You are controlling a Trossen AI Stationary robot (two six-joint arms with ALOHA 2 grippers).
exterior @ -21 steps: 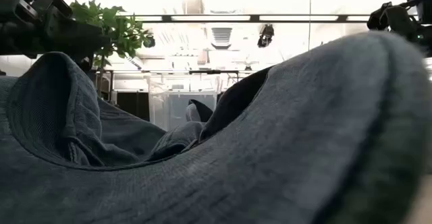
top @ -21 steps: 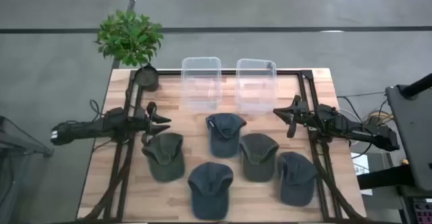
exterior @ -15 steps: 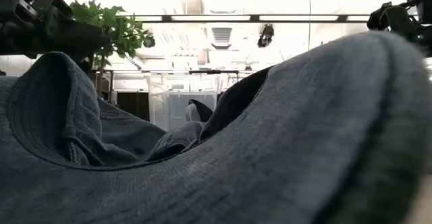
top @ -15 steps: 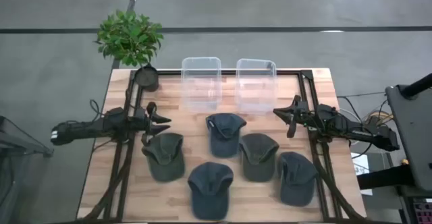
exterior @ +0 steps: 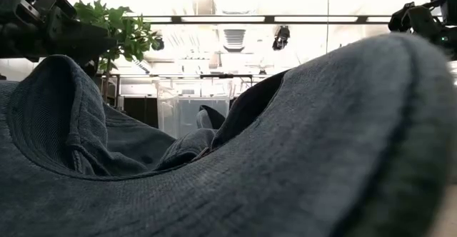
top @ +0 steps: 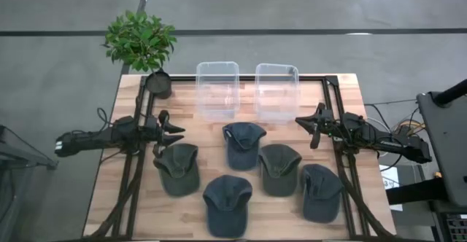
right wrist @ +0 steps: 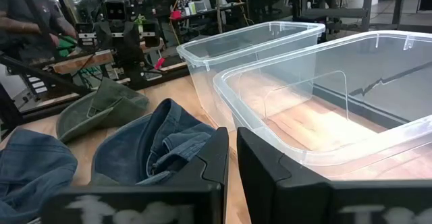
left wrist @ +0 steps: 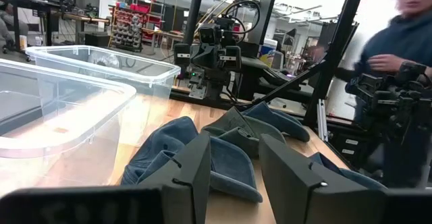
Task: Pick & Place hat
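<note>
Before any grasp: we see the left tool (top: 177, 131) spread at frame left, the right tool (top: 304, 122) nearly pressed together at frame right; five dark fabric caps (top: 243, 144) lie untouched on the wooden surface (top: 343, 89), so next we judge a descent onto one cap.

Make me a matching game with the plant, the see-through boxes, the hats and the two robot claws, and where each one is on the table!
Things:
1. potted plant
2. two clear bins
3. hats
4. left gripper
5. right gripper

Places:
A. spread over the near half of the table
B. far left corner
C. side by side at the far edge
D. right side, beside a bin
E. left side, above a green hat's edge

Pairs: 1-B, 2-C, 3-A, 4-E, 5-D
</note>
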